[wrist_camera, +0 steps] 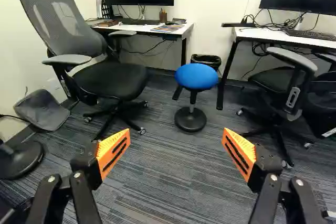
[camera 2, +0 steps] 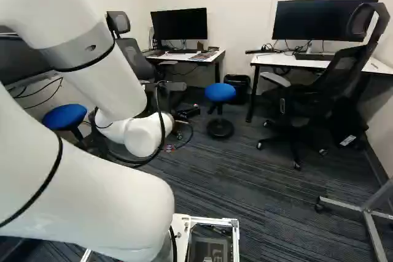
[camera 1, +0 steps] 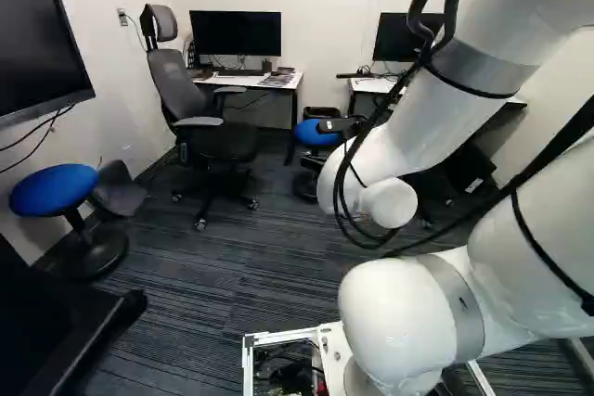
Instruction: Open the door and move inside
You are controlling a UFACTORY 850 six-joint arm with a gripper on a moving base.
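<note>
The gripper [wrist_camera: 176, 130] stood wide apart, holding nothing, likely because no door was within reach: none showed in any view. The stool [wrist_camera: 196, 76] stood at twelve o'clock, chairs [wrist_camera: 111, 81] at eleven and one, presumably serving desks [wrist_camera: 286, 36].

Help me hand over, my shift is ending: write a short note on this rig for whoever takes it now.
Gripper: the black two-fingered gripper with orange pads is open, holding nothing.
Job's things: no door, handle or doorway shows in any view.
Done: the cameras look into a room with two white-topped desks, which suggests the door is already passed; I can't confirm that.
Left: probably check that the base is fully inside. If driving further, I'd watch the round blue-topped stool ahead of the gripper and the black-seated office chair with grey mesh back beside it.
</note>
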